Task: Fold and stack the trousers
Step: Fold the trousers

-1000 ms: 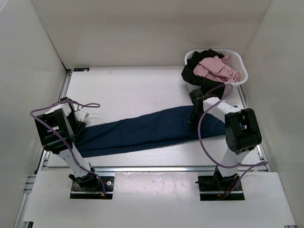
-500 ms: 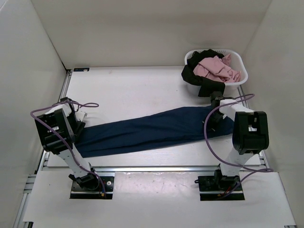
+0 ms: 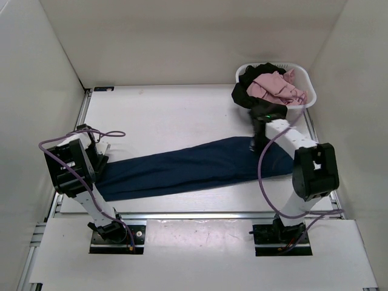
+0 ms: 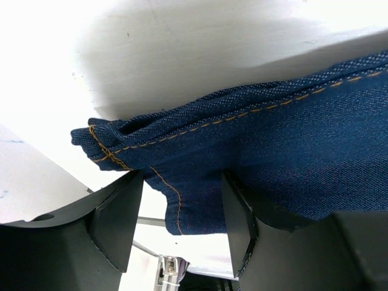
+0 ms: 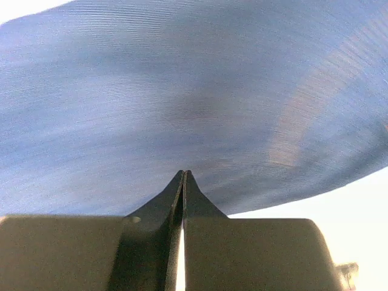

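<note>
The trousers (image 3: pixel 182 168) are dark navy jeans lying as a long strip across the table, from the left arm to the right arm. My left gripper (image 3: pixel 102 160) is at their left end. In the left wrist view it (image 4: pixel 180 177) is open, and a hem corner of the jeans (image 4: pixel 182 206) with tan stitching hangs between the two fingers (image 4: pixel 115 224). My right gripper (image 3: pixel 255 144) is low over the upper edge of the right end. In the right wrist view it (image 5: pixel 183 174) is shut, tips together against blue cloth (image 5: pixel 182 91), with nothing seen between them.
A white basket (image 3: pixel 310 100) stands at the back right with pink clothes (image 3: pixel 276 86) and a black garment (image 3: pixel 248 94) hanging over its near rim, close behind my right gripper. White walls enclose the table. A metal rail (image 3: pixel 194 214) runs along the near edge.
The right arm swung right over the trousers' right end, then back left but not all the way. The left arm and the trousers' left end have not moved.
</note>
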`<state>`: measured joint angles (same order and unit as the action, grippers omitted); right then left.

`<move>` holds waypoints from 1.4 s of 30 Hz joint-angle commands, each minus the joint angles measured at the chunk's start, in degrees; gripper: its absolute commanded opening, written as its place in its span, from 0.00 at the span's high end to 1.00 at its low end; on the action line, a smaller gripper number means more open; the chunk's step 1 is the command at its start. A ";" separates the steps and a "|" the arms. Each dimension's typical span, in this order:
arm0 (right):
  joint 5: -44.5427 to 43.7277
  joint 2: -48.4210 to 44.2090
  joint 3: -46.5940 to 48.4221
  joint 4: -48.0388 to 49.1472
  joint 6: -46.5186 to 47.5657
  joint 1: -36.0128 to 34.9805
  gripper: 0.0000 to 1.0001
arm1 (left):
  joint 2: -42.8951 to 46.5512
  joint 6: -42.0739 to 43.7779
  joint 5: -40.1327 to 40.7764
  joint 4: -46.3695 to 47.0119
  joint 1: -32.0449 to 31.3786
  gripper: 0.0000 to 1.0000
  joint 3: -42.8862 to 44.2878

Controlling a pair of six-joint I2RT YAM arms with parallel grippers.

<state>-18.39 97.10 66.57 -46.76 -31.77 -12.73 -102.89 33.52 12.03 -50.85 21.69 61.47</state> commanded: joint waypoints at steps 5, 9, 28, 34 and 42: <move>6.24 7.20 20.87 5.89 4.26 -28.65 0.99 | -0.99 -3.37 -3.77 6.90 0.46 0.34 -1.36; 8.37 14.51 26.59 7.65 4.26 -35.33 0.99 | -1.00 -3.89 -3.77 6.38 0.46 0.34 -0.30; -4.62 10.05 2.96 8.71 -9.80 -48.97 1.00 | -1.35 -2.23 -0.25 5.23 0.46 0.32 3.12; -11.22 3.54 -3.63 8.71 -11.30 -48.97 1.00 | -1.35 -2.23 -0.25 3.40 0.46 0.32 4.97; -12.63 2.39 4.27 5.28 -7.96 -48.35 0.98 | 12.25 -2.23 -2.28 -2.66 0.46 0.28 6.82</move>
<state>-27.97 101.93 66.83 -39.81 -40.58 -61.45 -99.35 31.27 10.87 -51.24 21.96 65.73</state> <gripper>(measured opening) 0.022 0.716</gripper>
